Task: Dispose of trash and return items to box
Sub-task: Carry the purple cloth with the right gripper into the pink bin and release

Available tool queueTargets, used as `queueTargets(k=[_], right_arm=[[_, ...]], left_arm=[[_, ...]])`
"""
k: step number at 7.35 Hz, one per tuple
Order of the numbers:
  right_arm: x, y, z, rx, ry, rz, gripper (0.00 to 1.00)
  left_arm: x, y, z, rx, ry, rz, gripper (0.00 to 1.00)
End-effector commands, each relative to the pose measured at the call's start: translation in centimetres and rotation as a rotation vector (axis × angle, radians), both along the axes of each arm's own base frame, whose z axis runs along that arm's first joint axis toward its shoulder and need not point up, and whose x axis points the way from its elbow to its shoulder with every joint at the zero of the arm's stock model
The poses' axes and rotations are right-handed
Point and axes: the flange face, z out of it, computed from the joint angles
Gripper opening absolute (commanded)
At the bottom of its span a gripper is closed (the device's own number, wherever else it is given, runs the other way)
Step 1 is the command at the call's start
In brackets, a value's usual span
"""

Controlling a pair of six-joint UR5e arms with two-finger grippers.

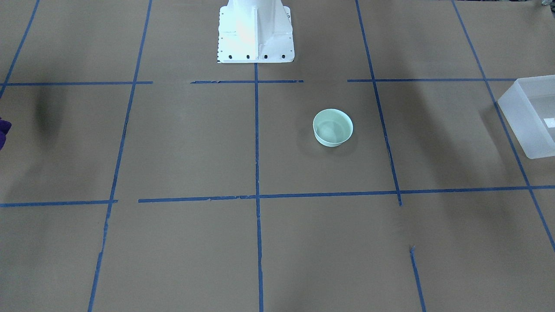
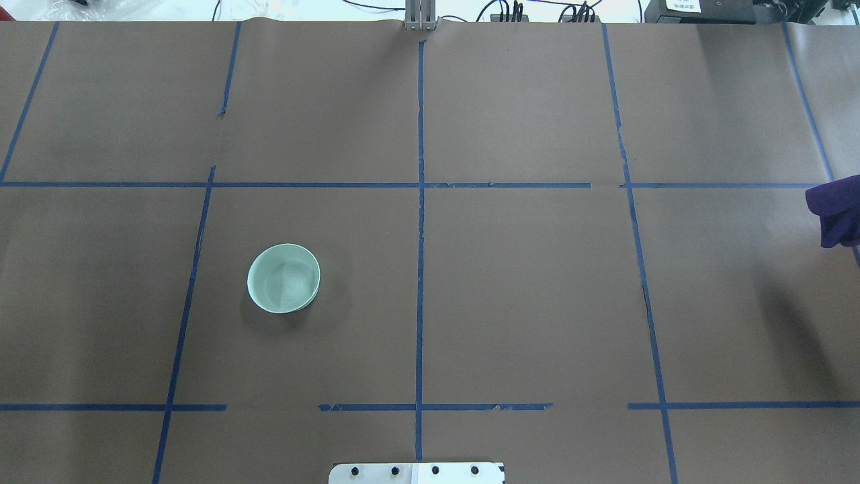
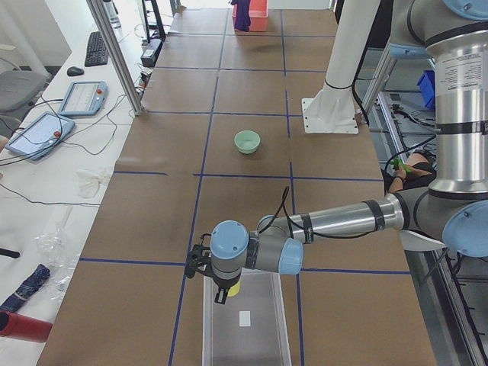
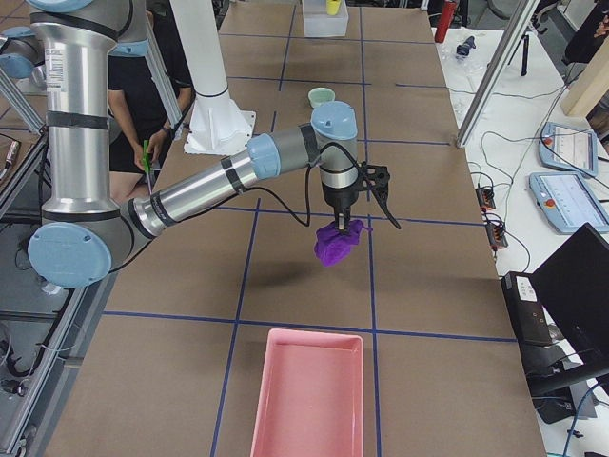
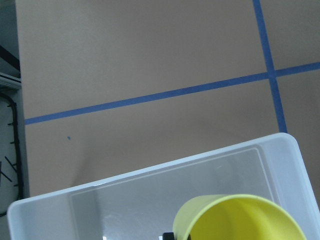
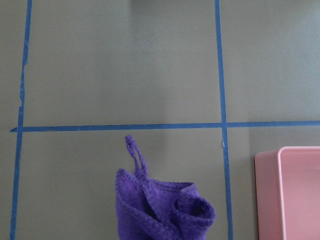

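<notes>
My left gripper (image 3: pixel 227 288) is shut on the small yellow cup (image 5: pixel 239 220) and holds it just above the near end of the translucent box (image 5: pixel 150 192). The cup also shows in the exterior left view (image 3: pixel 234 289). The box sits at the table's left end (image 3: pixel 244 324) (image 1: pixel 531 115). The mint-green bowl (image 2: pixel 283 277) stands upright and empty on the brown paper (image 1: pixel 332 127) (image 3: pixel 247 141), away from both arms. My right gripper (image 4: pixel 340 225) is shut on a purple cloth (image 4: pixel 335 246) (image 6: pixel 160 205) that hangs above the table.
A pink bin (image 4: pixel 306 392) (image 6: pixel 292 192) lies at the table's right end, close to the hanging cloth. The white robot base (image 1: pixel 255 32) stands at the table's robot side. Blue tape lines grid the paper. Operators' gear lies beyond the far edge.
</notes>
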Motion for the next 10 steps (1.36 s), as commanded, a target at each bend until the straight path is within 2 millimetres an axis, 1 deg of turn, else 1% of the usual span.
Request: queueTargets(k=[1, 3, 4, 5, 6, 7, 8, 9, 10], right_arm=[[2.8, 0.3, 0.4, 0.052, 0.023, -0.012, 0.0], [4.7, 0.7, 0.7, 0.092, 0.043, -0.027, 0.0], [5.3, 0.8, 0.6, 0.096, 0.044, -0.017, 0.0], [5.8, 0.9, 0.7, 0.102, 0.049, -0.015, 0.0], [6.4, 0.9, 1.0, 0.108, 0.054, -0.019, 0.0], [6.7, 0.9, 1.1, 0.112, 0.056, -0.02, 0.0], [7.2, 1.0, 1.5, 0.119, 0.061, -0.027, 0.0], [8.1, 1.1, 2.0, 0.137, 0.081, -0.045, 0.0], [9.1, 1.5, 2.7, 0.151, 0.091, -0.061, 0.0]], left_arm=[[3.2, 1.2, 3.8, 0.024, 0.063, 0.073, 0.0], [3.9, 1.3, 4.3, 0.03, 0.059, 0.093, 0.02], [3.9, 1.3, 4.2, 0.033, 0.058, 0.093, 0.24], [3.9, 1.2, 4.2, 0.037, 0.056, 0.094, 0.4], [3.9, 1.2, 3.7, 0.053, 0.053, 0.098, 0.64], [3.8, 0.5, 1.9, 0.095, 0.044, 0.1, 0.75], [3.7, -0.9, -1.6, 0.149, 0.044, 0.096, 0.94], [2.7, -2.0, -5.6, 0.205, 0.027, 0.072, 1.0], [-0.8, -2.5, -10.7, 0.214, -0.04, -0.012, 1.0]])
